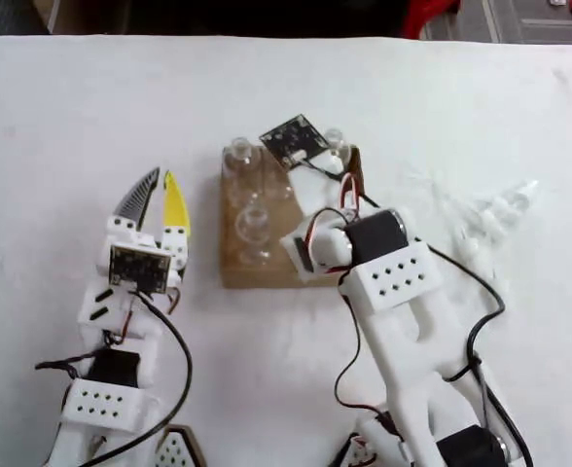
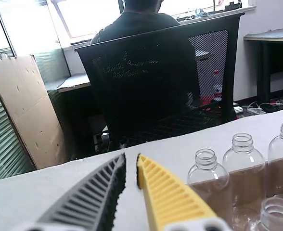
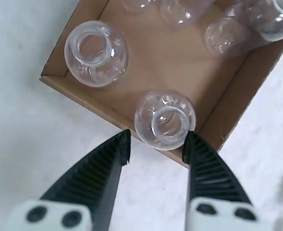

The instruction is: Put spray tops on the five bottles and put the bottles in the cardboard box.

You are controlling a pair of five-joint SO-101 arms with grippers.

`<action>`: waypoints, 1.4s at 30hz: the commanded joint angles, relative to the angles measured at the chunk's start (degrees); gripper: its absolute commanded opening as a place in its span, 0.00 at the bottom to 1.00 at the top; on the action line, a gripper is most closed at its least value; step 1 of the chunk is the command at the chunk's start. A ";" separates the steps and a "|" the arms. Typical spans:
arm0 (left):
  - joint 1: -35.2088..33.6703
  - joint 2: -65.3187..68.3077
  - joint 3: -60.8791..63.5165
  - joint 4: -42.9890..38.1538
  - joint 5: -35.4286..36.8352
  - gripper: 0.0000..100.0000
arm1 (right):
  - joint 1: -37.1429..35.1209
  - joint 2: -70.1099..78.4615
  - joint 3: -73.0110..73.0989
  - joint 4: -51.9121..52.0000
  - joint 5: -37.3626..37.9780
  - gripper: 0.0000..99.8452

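- Nearest to me, the right hand (image 3: 157,143) hangs released, its two black fingers spread to either side of a clear bottle (image 3: 164,120). They do not seem to pinch it.
- That bottle stands upright in a corner of the cardboard box (image 3: 175,67), tight against the walls, with its neck open and no spray top on it.
- The other bottles (image 3: 96,53) in the box are bare-necked too. One stands apart in the next corner and the rest sit farther in.
- The box sits mid-worktop between the arms. On the white worktop (image 1: 72,117) to its right lies a small clear heap (image 1: 500,206), which I take for the spray tops, though I cannot be sure.
- The left hand (image 1: 161,175) rests left of the box, its grey and yellow fingers slightly apart and holding nothing.
- My read is that this bottle stays in the box and the right hand goes to the spray tops next. I would centre the fingers on one of them, then close gently.
- Before that I would rise straight up so the fingers clear the bottle without dragging the box.
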 commanded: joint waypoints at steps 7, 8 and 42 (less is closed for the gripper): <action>0.13 -1.01 -0.70 -1.58 -0.53 0.05 | 5.14 -17.71 -2.81 0.75 -0.62 0.18; 0.13 -1.01 -0.70 -1.58 -0.53 0.05 | 6.11 -20.26 -2.81 1.10 -0.70 0.20; 0.04 -1.01 -0.79 -1.58 -0.62 0.05 | 34.42 -33.45 47.82 -41.80 -8.88 0.28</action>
